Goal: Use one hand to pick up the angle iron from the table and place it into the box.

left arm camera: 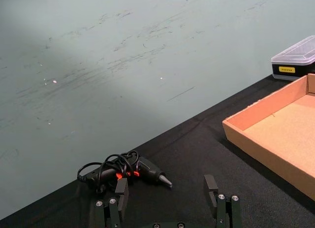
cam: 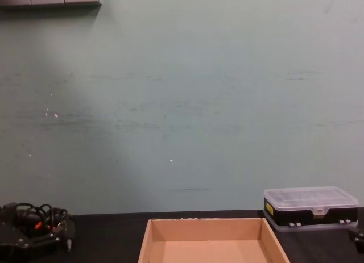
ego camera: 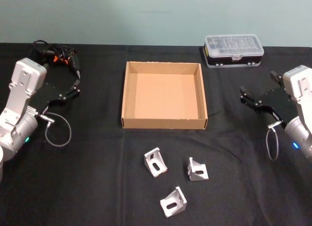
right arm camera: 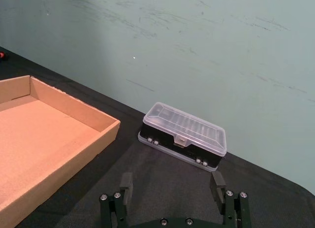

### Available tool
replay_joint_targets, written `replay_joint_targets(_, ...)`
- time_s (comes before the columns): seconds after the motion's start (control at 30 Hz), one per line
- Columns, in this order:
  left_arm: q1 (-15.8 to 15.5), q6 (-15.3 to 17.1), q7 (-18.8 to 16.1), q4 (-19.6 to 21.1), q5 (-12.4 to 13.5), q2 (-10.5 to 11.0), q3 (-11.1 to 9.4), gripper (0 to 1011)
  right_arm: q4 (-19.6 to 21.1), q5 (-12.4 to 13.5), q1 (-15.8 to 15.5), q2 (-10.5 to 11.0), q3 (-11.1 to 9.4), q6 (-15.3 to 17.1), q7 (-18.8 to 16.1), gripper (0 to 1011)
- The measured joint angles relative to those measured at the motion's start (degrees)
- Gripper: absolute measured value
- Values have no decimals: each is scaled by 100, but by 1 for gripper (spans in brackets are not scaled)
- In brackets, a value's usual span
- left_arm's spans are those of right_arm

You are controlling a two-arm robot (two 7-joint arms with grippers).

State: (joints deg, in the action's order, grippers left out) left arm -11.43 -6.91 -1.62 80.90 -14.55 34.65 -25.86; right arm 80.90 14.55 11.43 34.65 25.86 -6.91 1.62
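While left claw [ego camera: 77, 83] and right claw [ego camera: 258, 86] gape, three angle irons [ego camera: 156, 162] [ego camera: 197, 170] [ego camera: 174, 201] face one box [ego camera: 163, 122].

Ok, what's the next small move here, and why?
Probably lower the open right gripper toward the rightmost silver metal angle iron on the black tabletop: all three lie outside the empty tan cardboard box; the left gripper hangs open at the left.

Both agape: left hand [ego camera: 75, 84], right hand [ego camera: 258, 87].

Three grey angle irons [ego camera: 156, 163] before tan box [ego camera: 164, 122]
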Motion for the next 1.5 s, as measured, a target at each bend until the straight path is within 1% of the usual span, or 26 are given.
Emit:
replay_joint_targets(0.5, 0, 0, 0, 0, 0, 0, 0, 1000, 2, -2, -2, -1, -4, 0, -2, 1004)
replay_joint_targets(0.57, 0, 0, 0, 0, 0, 0, 0, 1000, 68, -1, -39, 8, -43, -1, -11, 1004)
replay_joint_targets(0.67, 0, 0, 0, 0, 0, 0, 0, 1000, 299, 28, -128, 87, -134, -25, -114, 1004)
replay_joint_targets(0.73, 0, 0, 0, 0, 0, 0, 0, 1000, 520, 74, -209, 185, -208, -48, -229, 1004)
replay_joint_targets(0.77, 0, 0, 0, 0, 0, 0, 0, 1000, 693, 127, -269, 267, -271, -49, -321, 1004)
replay_joint_targets(0.8, 0, 0, 0, 0, 0, 0, 0, 1000, 693, 127, -269, 267, -271, -49, -321, 1004)
replay_joint_targets(0.83, 0, 0, 0, 0, 0, 0, 0, 1000, 870, 182, -342, 345, -335, -45, -401, 1004)
replay_joint_targets(0.87, 0, 0, 0, 0, 0, 0, 0, 1000, 964, 216, -383, 390, -369, -29, -445, 1004)
replay_joint_targets(0.9, 0, 0, 0, 0, 0, 0, 0, 1000, 1068, 256, -427, 441, -407, -2, -487, 1004)
replay_joint_targets(0.93, 0, 0, 0, 0, 0, 0, 0, 1000, 1278, 341, -520, 547, -493, 52, -580, 1004)
replay_joint_targets(1.07, 0, 0, 0, 0, 0, 0, 0, 1000, 1665, 514, -700, 774, -649, 186, -791, 1004)
replay_joint_targets(1.1, -1, 0, 0, 0, 0, 0, 0, 1000, 1868, 623, -796, 909, -736, 265, -930, 1004)
replay_joint_targets(1.17, 0, 0, 0, 0, 0, 0, 0, 1000, 2060, 725, -877, 1038, -805, 363, -1071, 1004)
replay_joint_targets(1.2, 0, 0, 0, 0, 0, 0, 0, 1000, 2236, 831, -944, 1165, -870, 473, -1222, 1004)
replay_joint_targets(1.23, 0, 0, 0, 0, 0, 0, 0, 1000, 2313, 878, -970, 1221, -898, 535, -1297, 1004)
replay_joint_targets(1.27, 0, 0, 0, 0, 0, 0, 0, 1000, 2452, 978, -1007, 1323, -941, 669, -1437, 1004)
replay_joint_targets(1.33, 0, 0, 0, 0, 0, 0, 0, 1000, 2577, 1115, -1032, 1412, -972, 824, -1623, 1004)
replay_joint_targets(1.37, 0, 0, 0, 0, 0, 0, 0, 1000, 2683, 1244, -1040, 1491, -991, 987, -1797, 1004)
replay_joint_targets(1.47, 0, 0, 0, 0, 0, 0, 0, 1000, 2792, 1377, -1017, 1582, -983, 1197, -2073, 1004)
replay_joint_targets(1.5, 0, 0, 0, 0, 0, 0, 0, 1000, 2837, 1445, -975, 1632, -948, 1323, -2283, 1004)
